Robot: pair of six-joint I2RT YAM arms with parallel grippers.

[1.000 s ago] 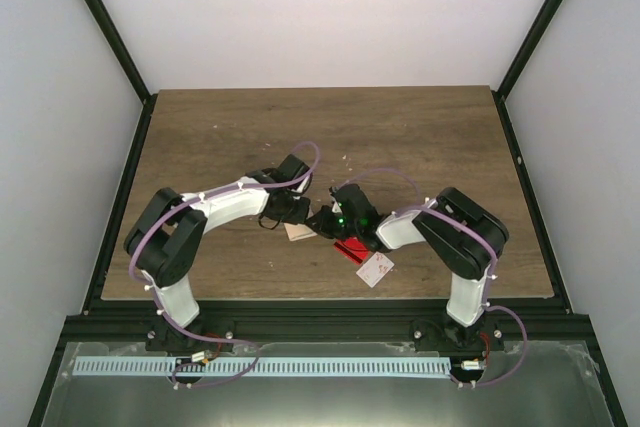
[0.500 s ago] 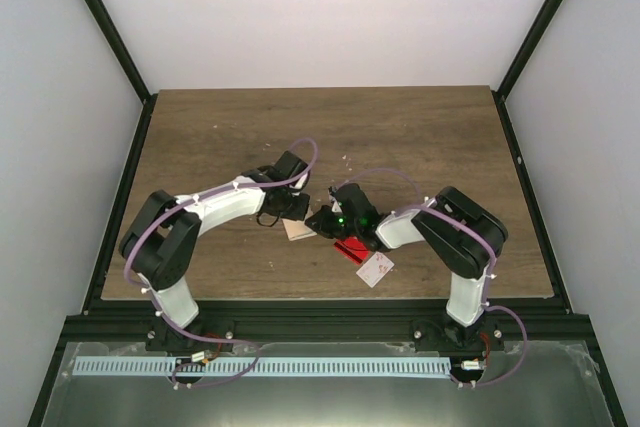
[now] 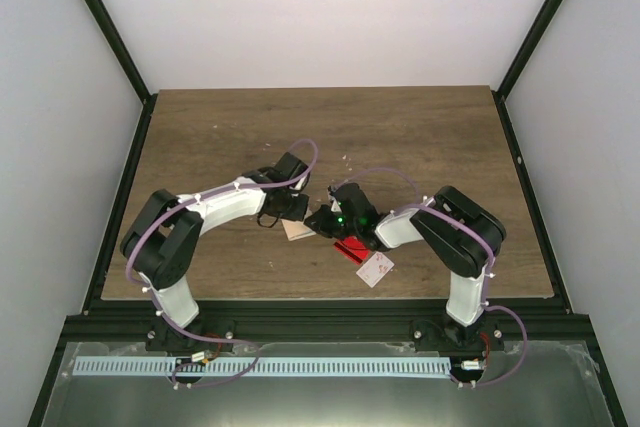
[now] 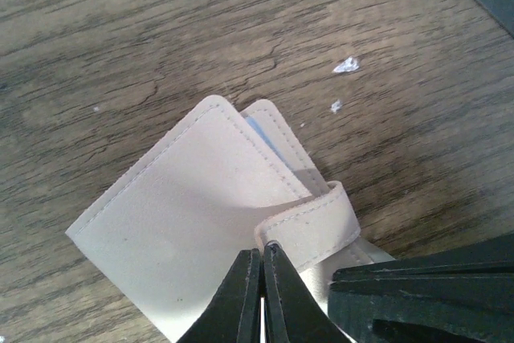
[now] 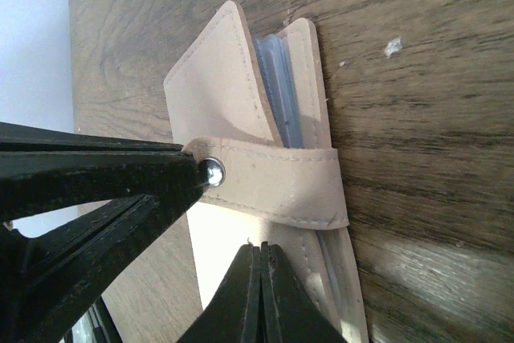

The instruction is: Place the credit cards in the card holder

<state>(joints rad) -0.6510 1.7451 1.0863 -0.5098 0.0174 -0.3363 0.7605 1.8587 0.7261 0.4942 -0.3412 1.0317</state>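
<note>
The beige card holder [image 3: 297, 232] lies flat between both grippers, its strap [image 5: 273, 186] folded across it. Blue card edges [image 4: 255, 130] show in its open side, also in the right wrist view [image 5: 277, 78]. My left gripper [image 4: 263, 251] is shut, its tips against the strap's end at the metal snap [image 5: 212, 172]. My right gripper [image 5: 261, 248] is shut and empty, its tips on the holder's face just beside the strap. A red card [image 3: 350, 248] with a black stripe and a white card with small marks [image 3: 375, 269] lie on the table right of the holder.
The wooden table [image 3: 420, 137] is walled by black frame posts and white panels. Small white flecks [image 4: 347, 64] lie on the wood near the holder. The two cards lie under the right forearm [image 3: 400, 229].
The left arm has shifted slightly, its gripper rising a little at the holder. The right arm, holder and loose cards have not visibly moved.
</note>
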